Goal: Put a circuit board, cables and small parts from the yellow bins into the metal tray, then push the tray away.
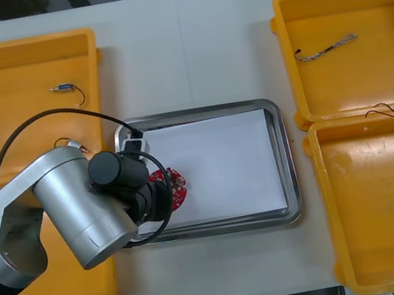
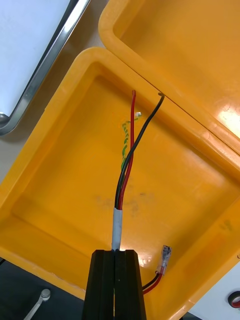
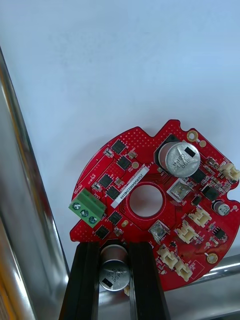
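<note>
Low at the left end of the metal tray (image 1: 284, 163), over its white inside, I see the round red circuit board (image 1: 177, 185) lying face up. Being round, it has no long axis. My left wrist view shows its green terminal block (image 3: 87, 210) on the side toward the tray's rim.

That view also shows my left gripper (image 3: 114, 250) pinching the board's near edge. The fingers stand narrowly apart, either side of a silver can (image 3: 114, 272) mounted there. From the front, my own wrist covers this grip.

At the frame's right edge, my right gripper (image 2: 116, 252) is closed tight on a red and black cable (image 2: 125, 175) at its white sleeve (image 2: 116, 227). The cable runs straight out from the fingertips over the lower right yellow bin (image 1: 381, 237), splitting into three loose ends.
</note>
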Available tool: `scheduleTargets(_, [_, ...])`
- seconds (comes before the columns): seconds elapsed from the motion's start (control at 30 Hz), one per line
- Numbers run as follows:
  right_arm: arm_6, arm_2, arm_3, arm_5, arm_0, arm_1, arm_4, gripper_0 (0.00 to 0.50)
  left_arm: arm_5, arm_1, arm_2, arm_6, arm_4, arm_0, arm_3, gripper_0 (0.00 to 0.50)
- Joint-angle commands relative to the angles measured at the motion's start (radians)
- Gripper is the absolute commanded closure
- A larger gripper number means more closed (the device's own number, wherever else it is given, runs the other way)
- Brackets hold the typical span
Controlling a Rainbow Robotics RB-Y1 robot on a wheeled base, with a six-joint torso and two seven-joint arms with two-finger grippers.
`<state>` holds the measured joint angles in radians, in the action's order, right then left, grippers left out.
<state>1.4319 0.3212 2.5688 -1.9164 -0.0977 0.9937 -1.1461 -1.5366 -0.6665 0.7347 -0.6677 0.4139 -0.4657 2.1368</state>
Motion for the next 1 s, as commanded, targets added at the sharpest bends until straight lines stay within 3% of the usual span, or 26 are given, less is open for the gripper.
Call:
scheduleTargets(0.03, [0.033, -0.024, 0.025, -0.003, -0.019, 0.034, 0.012, 0.5, 0.01, 0.018, 0.026, -0.018, -0.018, -0.025, 0.011, 0.497])
scheduleTargets(0.1, [0.035, -0.036, 0.025, -0.003, -0.02, 0.034, 0.014, 0.5, 0.01, 0.018, 0.032, -0.016, -0.023, -0.021, 0.011, 0.493])
scheduleTargets(0.17, [0.035, -0.036, 0.025, -0.003, -0.02, 0.034, 0.017, 0.5, 0.01, 0.015, 0.042, -0.016, -0.04, -0.018, 0.011, 0.426])
scheduleTargets(0.23, [0.036, -0.036, 0.025, -0.003, -0.02, 0.034, 0.017, 0.5, 0.01, 0.01, 0.055, -0.016, -0.06, -0.01, 0.011, 0.238])
scheduleTargets(0.37, [0.038, -0.036, 0.025, -0.003, -0.02, 0.034, 0.022, 0.5, 0.012, 0.005, 0.057, -0.018, -0.063, 0.002, 0.011, 0.086])
scheduleTargets(0.4, [0.036, -0.036, 0.025, -0.003, -0.02, 0.034, 0.023, 0.5, 0.01, 0.004, 0.055, -0.016, -0.064, 0.005, 0.012, 0.011])
scheduleTargets(0.6, [0.039, -0.036, 0.031, -0.003, -0.02, 0.034, 0.025, 0.5, -0.008, 0.004, 0.035, -0.012, -0.066, 0.005, 0.043, 0.0])
scheduleTargets(0.8, [0.045, -0.036, 0.048, -0.003, -0.037, 0.034, 0.019, 0.5, -0.117, 0.01, -0.051, -0.007, -0.037, 0.004, 0.15, 0.0])
scheduleTargets(1.0, [0.05, -0.105, 0.049, -0.003, -0.142, 0.045, -0.029, 0.5, -0.227, 0.008, -0.189, -0.013, 0.028, -0.005, 0.244, 0.0])
